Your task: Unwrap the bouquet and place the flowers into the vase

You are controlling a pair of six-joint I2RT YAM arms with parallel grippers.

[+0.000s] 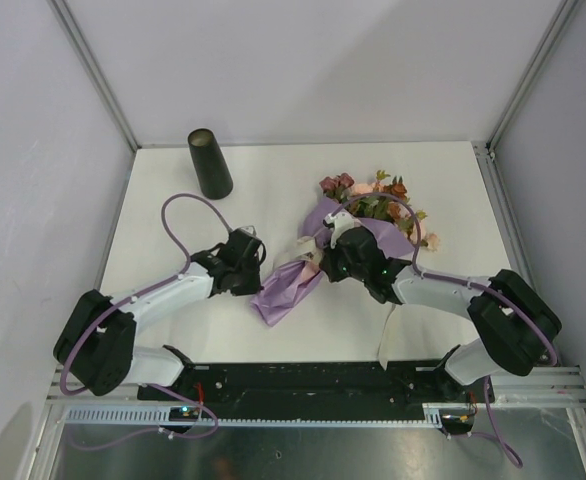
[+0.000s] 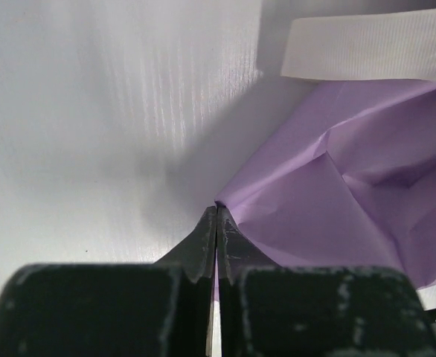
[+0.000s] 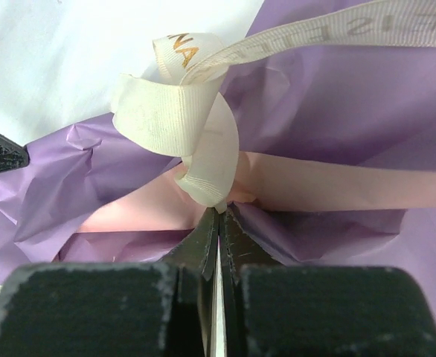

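One tall black tapered vase [image 1: 210, 163] stands at eleven o'clock on the white tabletop [image 1: 453, 200]. One bouquet of pink, peach and dark-red roses [image 1: 378, 205] lies near the centre, heads toward one o'clock, its lilac-purple wrapping paper [image 1: 288, 288] trailing toward seven. My two arms flank it. Only the left wrist view shows my left fingers [image 2: 203, 245] closed on the paper's corner. Only the right wrist view shows my right fingers [image 3: 236, 245] closed, tips touching the cream ribbon [image 3: 166, 126] loop; whether it is pinched, I cannot tell.
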